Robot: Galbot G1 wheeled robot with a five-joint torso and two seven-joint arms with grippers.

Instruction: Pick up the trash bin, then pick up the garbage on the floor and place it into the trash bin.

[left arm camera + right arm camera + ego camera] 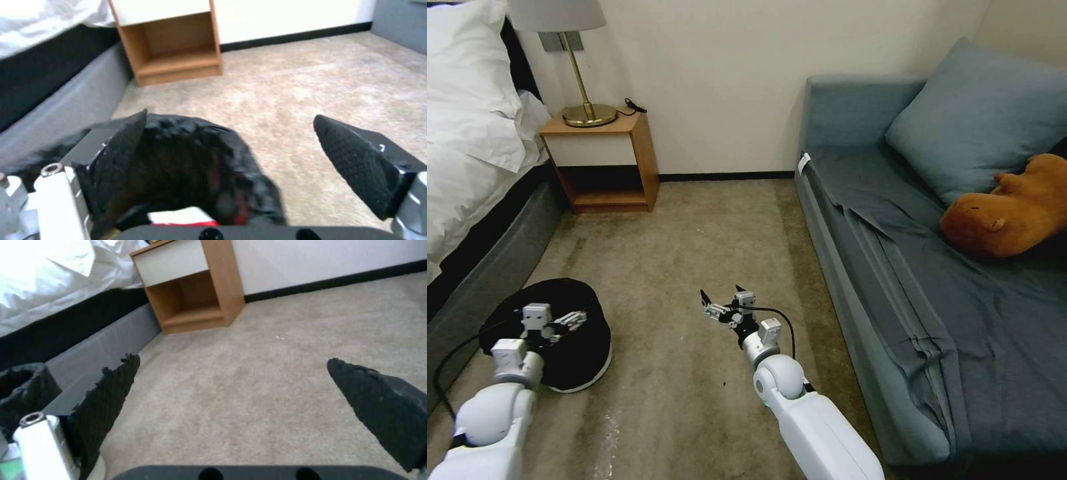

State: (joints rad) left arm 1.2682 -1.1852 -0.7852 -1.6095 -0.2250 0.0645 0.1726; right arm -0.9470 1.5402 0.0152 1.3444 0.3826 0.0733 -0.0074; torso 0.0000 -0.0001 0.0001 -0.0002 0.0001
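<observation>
Left gripper [564, 325], jaws spread wide, hovered over the round, low, black-bag-lined trash bin [570, 370] on the beige carpet [694, 253] beside the bed; probably positioned to grasp the bin's rim. Right gripper [718, 305] wide, empty, above bare carpet.

A bed [467, 133] lies at ten o'clock, a nightstand [602, 163] with a lamp [570, 60] at eleven, a sofa [920, 267] with a plush [1014, 210] at two.
</observation>
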